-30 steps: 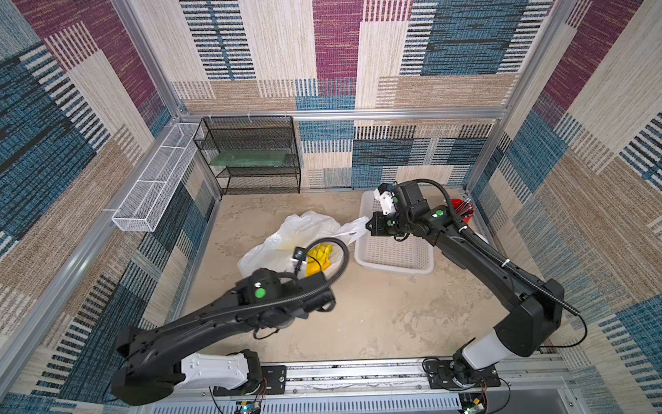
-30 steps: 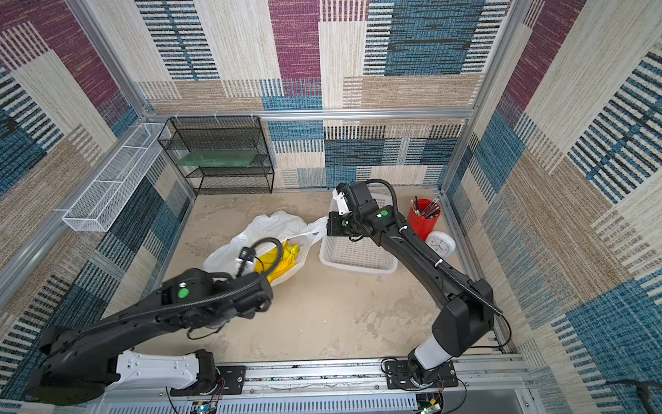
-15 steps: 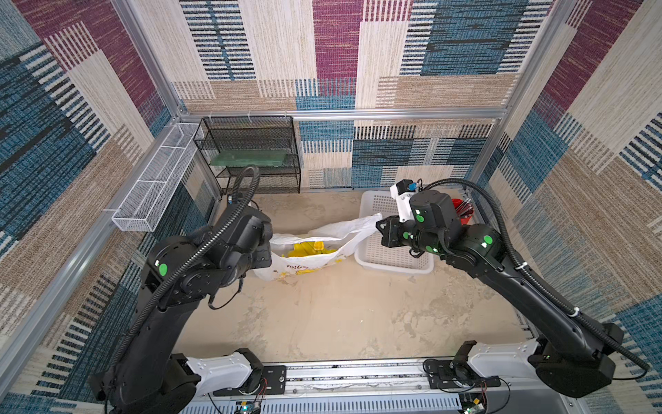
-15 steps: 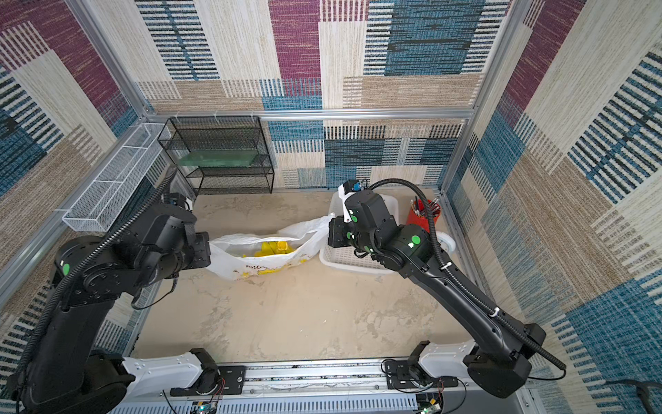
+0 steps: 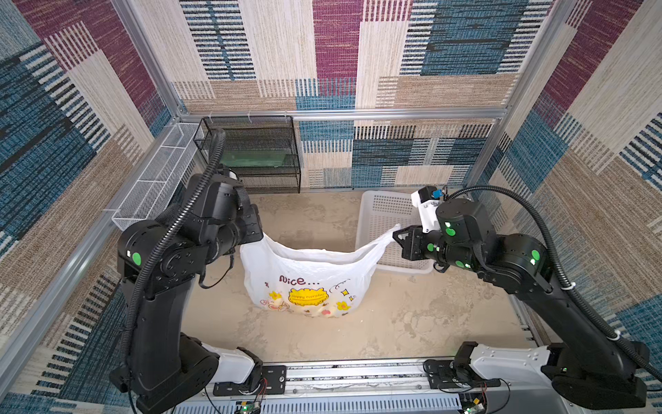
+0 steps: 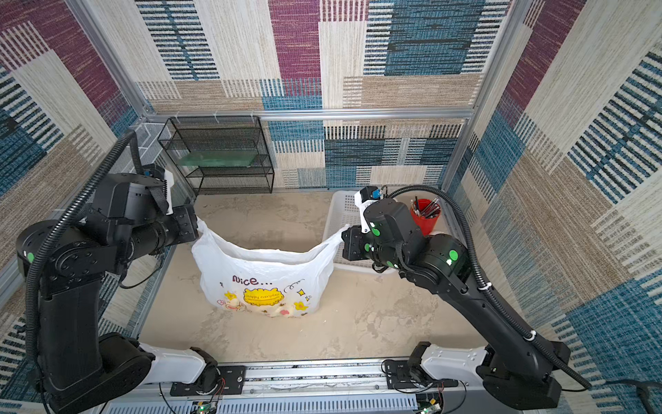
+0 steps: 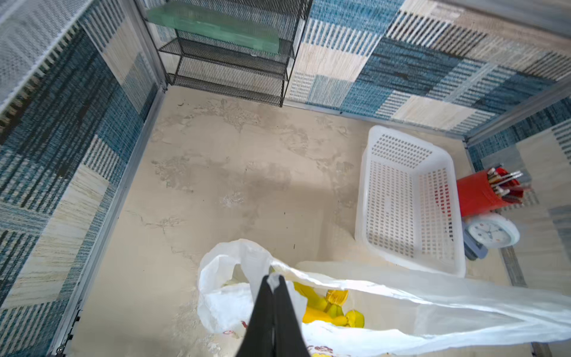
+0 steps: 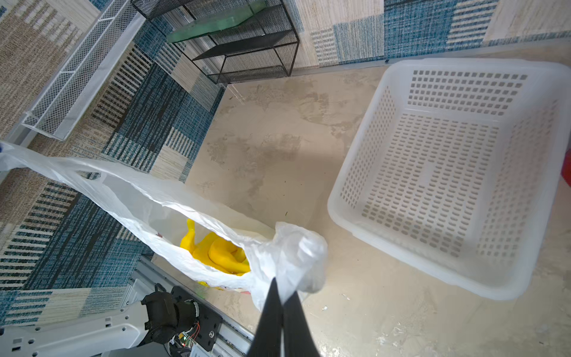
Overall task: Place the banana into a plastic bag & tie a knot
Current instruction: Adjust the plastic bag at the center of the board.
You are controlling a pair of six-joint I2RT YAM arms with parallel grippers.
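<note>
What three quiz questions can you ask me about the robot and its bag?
1. True or false: the banana is inside the bag.
2. What does the left gripper pinch? A) the bag B) a spoon C) nothing
3. How many grippers hold the bag up?

Key: 1 true; 2 A; 3 two.
</note>
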